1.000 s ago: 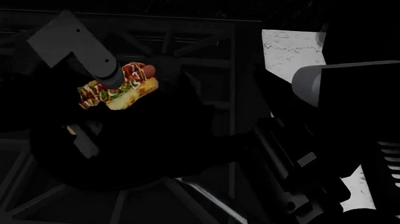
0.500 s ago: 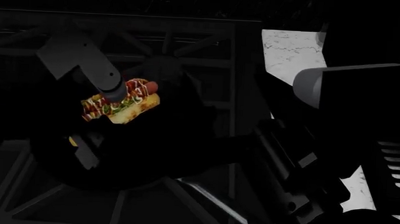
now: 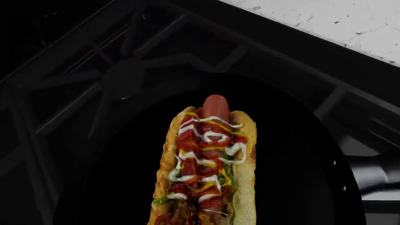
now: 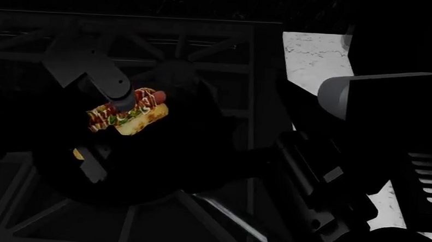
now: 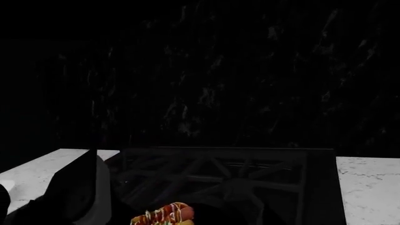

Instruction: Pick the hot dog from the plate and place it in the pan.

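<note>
A: What fills the head view?
B: Mostly darkness. One black stove grate (image 4: 168,48) spans the upper left, and white bench (image 4: 314,57) shows at upper right. The right arm's bulk blocks the right side; its gripper is lost in shadow, so I cannot tell how its jaws stand.

A: And the pan?
B: One pan (image 4: 170,168), black on black, lower left of centre; its rim is hard to trace, and its silvery handle (image 4: 233,217) runs toward the bottom edge.

A: The hot dog?
B: One hot dog (image 4: 129,116), left of centre, above the pan, grasped by the left gripper (image 4: 112,124). In the left wrist view the hot dog (image 3: 206,173) is cut off at the bottom edge.
</note>
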